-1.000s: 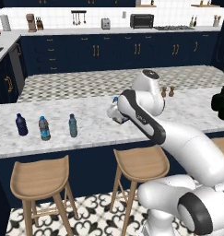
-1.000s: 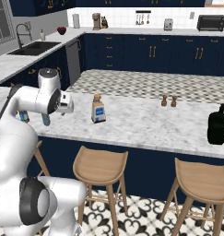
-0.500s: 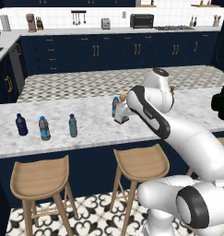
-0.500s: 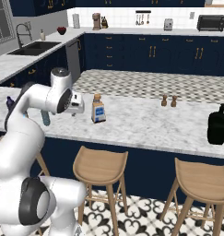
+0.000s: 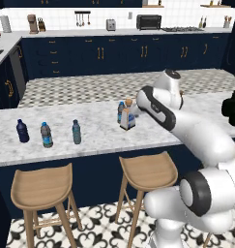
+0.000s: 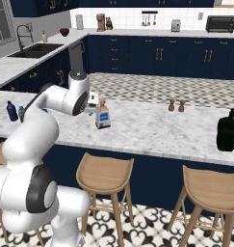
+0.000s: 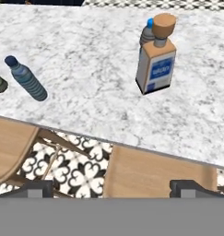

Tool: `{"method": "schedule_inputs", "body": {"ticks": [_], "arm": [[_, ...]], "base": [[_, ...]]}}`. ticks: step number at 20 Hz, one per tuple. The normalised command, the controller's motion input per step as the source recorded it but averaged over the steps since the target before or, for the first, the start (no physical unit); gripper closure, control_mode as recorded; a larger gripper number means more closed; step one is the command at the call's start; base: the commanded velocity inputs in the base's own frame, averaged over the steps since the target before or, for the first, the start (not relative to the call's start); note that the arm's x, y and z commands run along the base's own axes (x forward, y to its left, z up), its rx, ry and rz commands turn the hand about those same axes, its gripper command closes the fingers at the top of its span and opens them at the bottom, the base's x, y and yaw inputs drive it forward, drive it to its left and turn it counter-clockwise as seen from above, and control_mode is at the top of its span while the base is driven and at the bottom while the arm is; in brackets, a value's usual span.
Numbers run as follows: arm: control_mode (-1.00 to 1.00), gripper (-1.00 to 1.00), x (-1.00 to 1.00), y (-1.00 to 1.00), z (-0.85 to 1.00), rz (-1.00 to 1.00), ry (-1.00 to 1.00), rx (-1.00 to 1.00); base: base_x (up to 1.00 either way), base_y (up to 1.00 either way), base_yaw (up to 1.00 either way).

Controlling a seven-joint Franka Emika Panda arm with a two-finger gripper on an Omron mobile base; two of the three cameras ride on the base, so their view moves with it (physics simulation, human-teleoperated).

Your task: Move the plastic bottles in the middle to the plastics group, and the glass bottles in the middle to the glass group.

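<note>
Pale glass bottle (image 7: 155, 64) stands upright mid-table, a water bottle (image 7: 148, 31) touching just behind it. The hand (image 7: 111, 186), fingers spread and empty, looks down from the stool side.

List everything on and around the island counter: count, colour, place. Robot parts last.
water bottles: two, clear-grey with blue caps; one in the left row, one behind the glass bottle
navy bottle: one, dark navy, left end of row
teal bottle: one, teal-blue, right end of row
glass bottle: one, pale, brown stopper, mid-counter
black bottles: two, black, counter's right end
shakers: two, brown, counter's far side
stools: three, wooden, below counter
gripper: one, dark tips, open, facing the glass bottle
</note>
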Motion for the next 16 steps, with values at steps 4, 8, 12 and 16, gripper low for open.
{"method": "schedule_inputs", "body": {"ticks": [4, 8, 12, 16], "arm": [[-1.0, -1.0, 0.8, -0.28, 0.0, -0.04, 0.03, -0.04], [-1.0, -1.0, 0.73, -0.06, 0.01, 0.0, 0.03, 0.0], [-1.0, -1.0, 0.65, -0.03, -0.06, 0.0, 0.01, -0.01], [-1.0, -1.0, 0.6, 0.0, -0.12, 0.0, 0.05, 0.0]], "base": [[0.0, 0.0, 0.0], [0.0, 0.0, 0.0], [0.0, 0.0, 0.0], [0.0, 0.0, 0.0]]}}
